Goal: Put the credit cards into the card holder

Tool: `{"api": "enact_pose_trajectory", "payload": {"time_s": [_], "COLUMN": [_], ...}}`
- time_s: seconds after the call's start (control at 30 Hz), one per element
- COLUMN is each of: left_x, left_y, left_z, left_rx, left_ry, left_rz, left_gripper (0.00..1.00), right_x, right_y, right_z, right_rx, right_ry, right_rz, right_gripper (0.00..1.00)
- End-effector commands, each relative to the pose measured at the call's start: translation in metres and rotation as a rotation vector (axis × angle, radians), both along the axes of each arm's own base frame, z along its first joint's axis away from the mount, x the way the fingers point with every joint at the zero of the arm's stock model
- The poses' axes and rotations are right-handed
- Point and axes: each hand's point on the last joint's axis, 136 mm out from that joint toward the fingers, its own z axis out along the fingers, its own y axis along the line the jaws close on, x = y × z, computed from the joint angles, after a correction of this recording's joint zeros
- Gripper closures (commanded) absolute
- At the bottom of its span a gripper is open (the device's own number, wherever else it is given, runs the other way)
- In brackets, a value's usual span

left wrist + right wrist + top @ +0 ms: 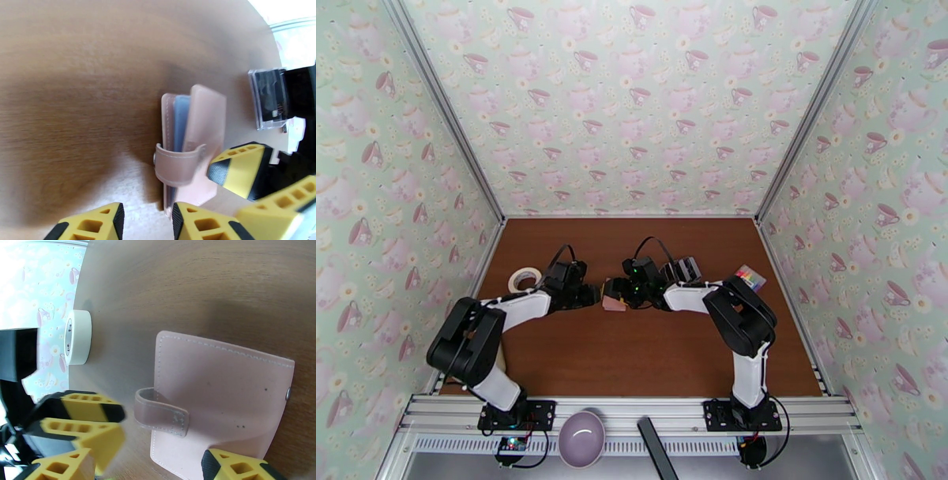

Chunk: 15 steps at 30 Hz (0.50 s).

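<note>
Card holder (614,305), pink with a stitched strap, lies at the middle of the brown worktop (648,355), flanked by both arms. In the left wrist view its covers stand slightly ajar, with pale blue pockets showing between them; whether any pocket holds a card cannot be made out. Left gripper (147,212) hovers at the holder's strap edge, its fingers a little apart with the holder's lower edge between them. Right gripper (148,463) is spread wide on the opposite side, one finger (237,467) overlapping the cover's edge and the other clear of it; contact cannot be confirmed. Credit cards (682,270) appear as a dark-and-light striped block just behind the right arm's wrist, apart from the holder. The left wrist view shows a clear plastic stand (265,98) with dark contents, partly cut off by the black arm. A roll of white tape (78,336) lies near the left wall, the print on its core too small to read. A lilac bowl (581,438) sits on the front rail. A small pack with coloured stripes (750,276) by the right wall is too small to identify.
</note>
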Motion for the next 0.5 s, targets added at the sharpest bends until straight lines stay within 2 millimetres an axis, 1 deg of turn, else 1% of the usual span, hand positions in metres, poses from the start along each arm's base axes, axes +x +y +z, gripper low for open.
{"api": "enact_pose_trajectory", "payload": {"time_s": [0.0, 0.07, 0.23, 0.33, 0.4, 0.47], "left_x": [0.001, 0.001, 0.003, 0.003, 0.003, 0.003], "left_y": [-0.019, -0.021, -0.021, -0.019, -0.017, -0.016], "left_z": [0.002, -0.002, -0.016, -0.022, -0.024, -0.024], "left_rx": [-0.043, -0.041, -0.027, 0.003, 0.02, 0.03], "left_ry": [-0.019, -0.02, 0.004, 0.019, 0.028, 0.03], "left_rz": [-0.052, -0.049, -0.035, -0.03, -0.028, -0.028], "left_gripper": [0.62, 0.61, 0.61, 0.61, 0.61, 0.62], "right_x": [-0.007, -0.007, -0.006, -0.003, 0.001, 0.007], "right_y": [-0.01, -0.006, 0.001, 0.0, -0.007, -0.02], "right_z": [-0.026, -0.022, -0.006, 0.005, 0.013, 0.021], "right_rx": [-0.045, -0.01, 0.079, 0.099, 0.106, 0.112], "right_ry": [0.077, 0.083, 0.081, 0.067, 0.05, 0.027], "right_rz": [-0.04, -0.037, -0.03, -0.031, -0.044, -0.066], "right_gripper": [0.23, 0.23, 0.22, 0.22, 0.21, 0.21]}}
